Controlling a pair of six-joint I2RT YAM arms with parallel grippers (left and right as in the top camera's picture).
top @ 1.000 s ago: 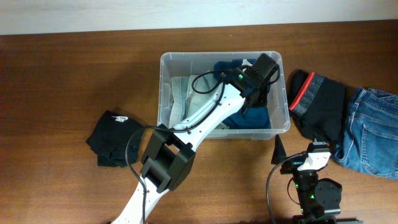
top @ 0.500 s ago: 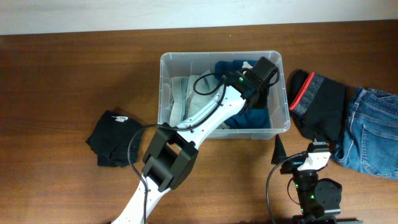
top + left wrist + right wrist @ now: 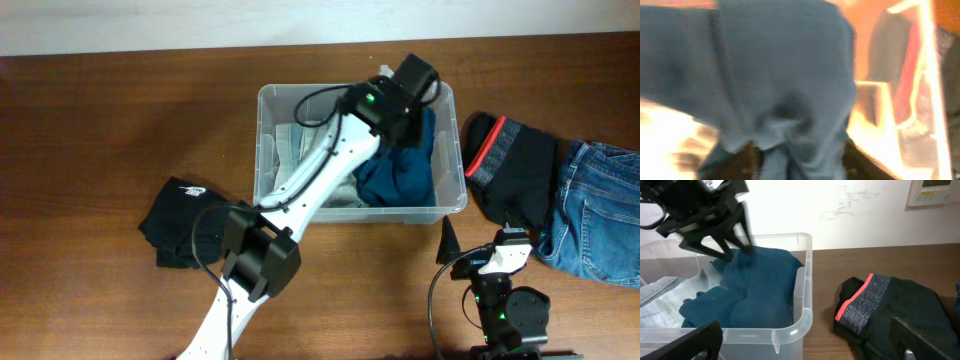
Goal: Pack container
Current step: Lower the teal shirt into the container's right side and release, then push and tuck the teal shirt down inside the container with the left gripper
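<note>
The container (image 3: 268, 100) is a clear plastic bin at mid-table. A dark blue garment (image 3: 400, 172) lies heaped in its right half and a pale grey garment (image 3: 288, 150) in its left half. My left gripper (image 3: 412, 98) hangs over the bin's far right corner, just above the blue garment (image 3: 760, 290). In the right wrist view the left gripper (image 3: 732, 240) has its fingers spread. Blue cloth (image 3: 780, 75) fills the blurred left wrist view and lies loose between the left gripper's (image 3: 800, 162) parted fingers. My right gripper (image 3: 805, 345) stands open and holds nothing, in front of the bin's near right corner (image 3: 802, 320).
A black T-shirt (image 3: 185, 222) lies crumpled left of the bin. Black shorts with a red band (image 3: 515, 165) lie right of it, with blue jeans (image 3: 600, 215) beyond them at the table's right edge. A white wall runs behind the table.
My left gripper has opened and risen toward the bin's far right corner, and the blue garment has settled in the bin. The right arm has not moved.
</note>
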